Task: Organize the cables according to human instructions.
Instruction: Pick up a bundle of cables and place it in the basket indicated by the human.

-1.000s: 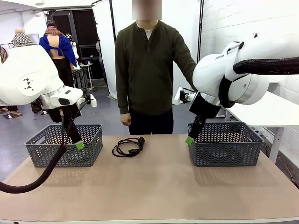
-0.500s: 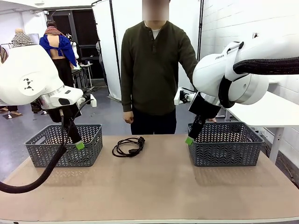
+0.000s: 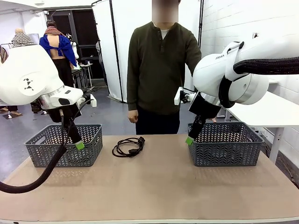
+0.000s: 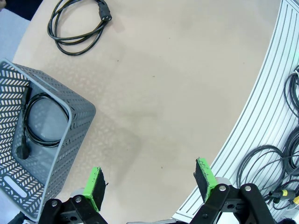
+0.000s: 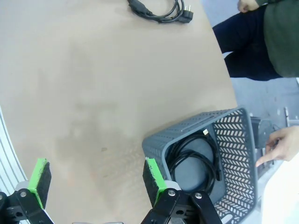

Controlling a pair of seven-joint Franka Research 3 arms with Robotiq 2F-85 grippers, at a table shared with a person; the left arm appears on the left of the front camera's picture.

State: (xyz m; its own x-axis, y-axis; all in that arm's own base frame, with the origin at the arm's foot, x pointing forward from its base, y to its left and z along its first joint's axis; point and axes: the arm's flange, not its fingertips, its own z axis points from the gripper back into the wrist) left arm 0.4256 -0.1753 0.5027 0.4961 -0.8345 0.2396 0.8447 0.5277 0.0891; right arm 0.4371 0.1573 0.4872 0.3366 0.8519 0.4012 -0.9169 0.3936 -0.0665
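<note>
One coiled black cable (image 3: 128, 146) lies on the table's far middle, between the two baskets; it also appears in the left wrist view (image 4: 77, 25) and the right wrist view (image 5: 159, 10). Another cable (image 4: 39, 123) lies inside the left basket (image 3: 65, 144), and one more cable (image 5: 194, 161) inside the right basket (image 3: 226, 144). My left gripper (image 3: 78, 143) hangs open in front of the left basket, its green pads (image 4: 96, 186) wide apart and empty. My right gripper (image 3: 189, 139) hovers open at the right basket's near left corner, holding nothing.
A person (image 3: 159, 70) in a dark green top stands at the far edge, one hand (image 5: 275, 144) near the right basket's far side. The left basket's wall (image 4: 70, 140) and right basket's wall (image 5: 187, 128) stand close under my grippers. Bare tabletop (image 3: 154, 186) stretches across the front.
The person has stepped to the right along the far edge. Both arms and the cable on the table have stayed still.
</note>
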